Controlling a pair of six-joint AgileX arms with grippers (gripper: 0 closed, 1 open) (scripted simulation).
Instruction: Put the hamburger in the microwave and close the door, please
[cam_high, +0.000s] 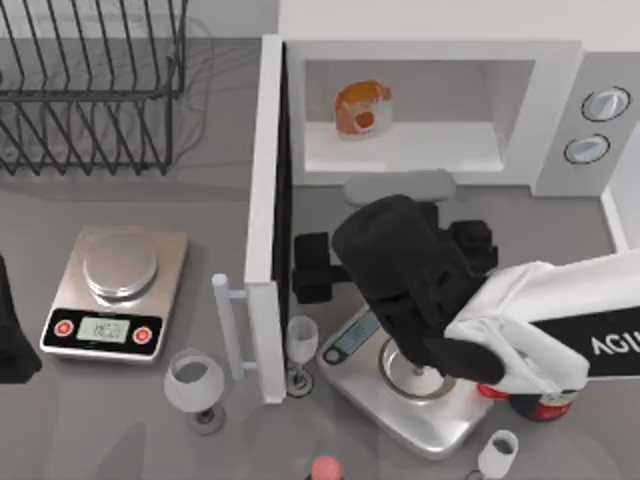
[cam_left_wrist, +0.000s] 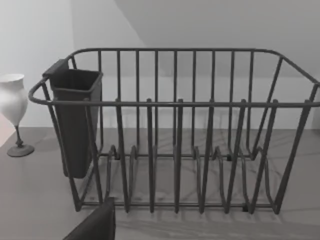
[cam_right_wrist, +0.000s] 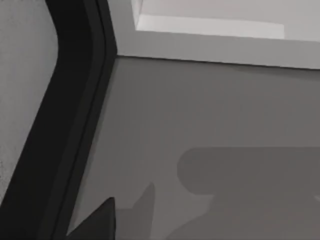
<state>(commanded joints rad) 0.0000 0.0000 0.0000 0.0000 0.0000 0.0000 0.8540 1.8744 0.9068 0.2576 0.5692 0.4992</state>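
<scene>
Fingers of the right gripper (cam_high: 318, 268) sit just outside the microwave (cam_high: 560, 110) mouth, close to the inner face of the door (cam_high: 266, 200); can't tell if they're spread or closed, the wrist body hides the tips. Nothing visibly held. Hamburger (cam_high: 362, 108) is inside the microwave cavity, toward its left rear, well apart from those fingers and deeper in than them. Door stands open, swung out from the microwave's left edge, handle (cam_high: 227, 322) on its outer side. Right wrist view: dark door edge (cam_right_wrist: 65, 125), white microwave sill (cam_right_wrist: 210, 27), bare desk (cam_right_wrist: 215, 115). Right arm reaches in over the silver scale (cam_high: 420, 400) in front of the microwave. Left gripper (cam_high: 10, 330) parked far left of the microwave, beyond the second scale (cam_high: 115, 290); finger state can't tell. Its wrist view faces the dish rack (cam_left_wrist: 175, 130).
</scene>
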